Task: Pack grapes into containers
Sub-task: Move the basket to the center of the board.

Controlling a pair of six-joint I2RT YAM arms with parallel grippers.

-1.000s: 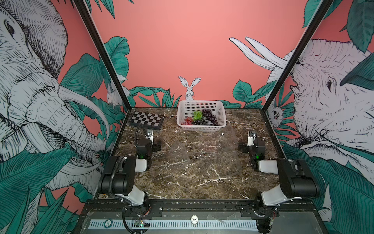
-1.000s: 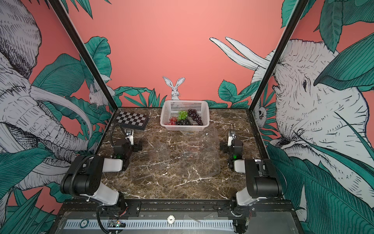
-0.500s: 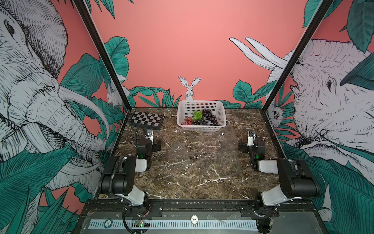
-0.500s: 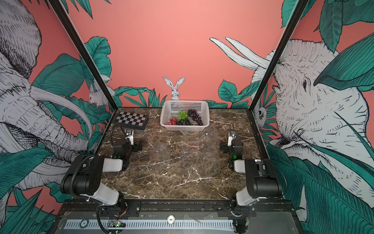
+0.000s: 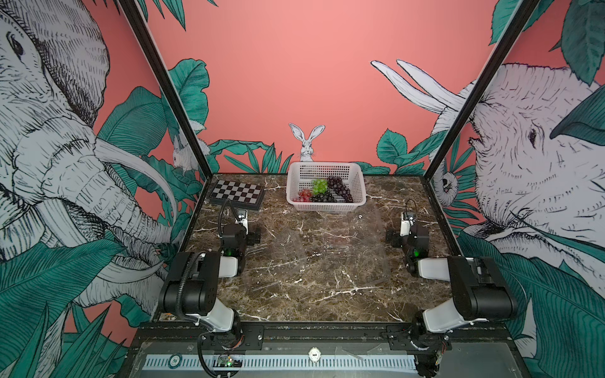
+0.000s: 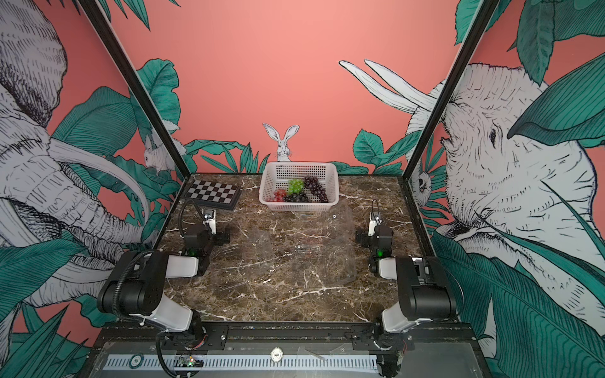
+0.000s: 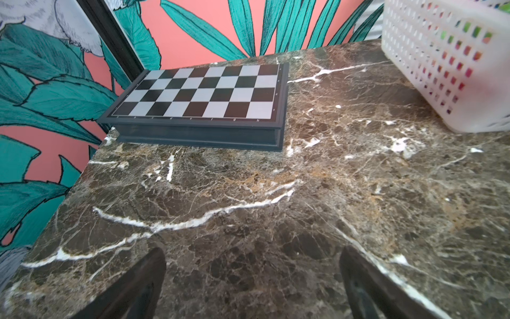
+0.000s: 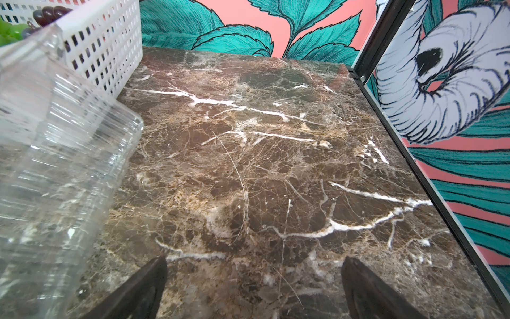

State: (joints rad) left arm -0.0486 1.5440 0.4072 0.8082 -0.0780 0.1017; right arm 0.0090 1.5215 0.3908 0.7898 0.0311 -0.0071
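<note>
Left arm (image 5: 193, 288) and right arm (image 5: 474, 289) show black joints, white links, green lights.

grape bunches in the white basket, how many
4, all in the white basket: red bunch nearest the chessboard side, green bunch mid-back, black bunch mid-front, purple bunch on the other side. Others may be hidden beneath.

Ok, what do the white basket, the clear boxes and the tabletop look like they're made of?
White basket: moulded plastic, matte, going by its even grid of holes. Clear boxes: thin glossy transparent plastic; ribbed walls catch glare and the pattern beneath shows through. Tabletop: polished brown marble or a marble-look surface, with white veins and a slight sheen; which one I cannot tell.
</note>
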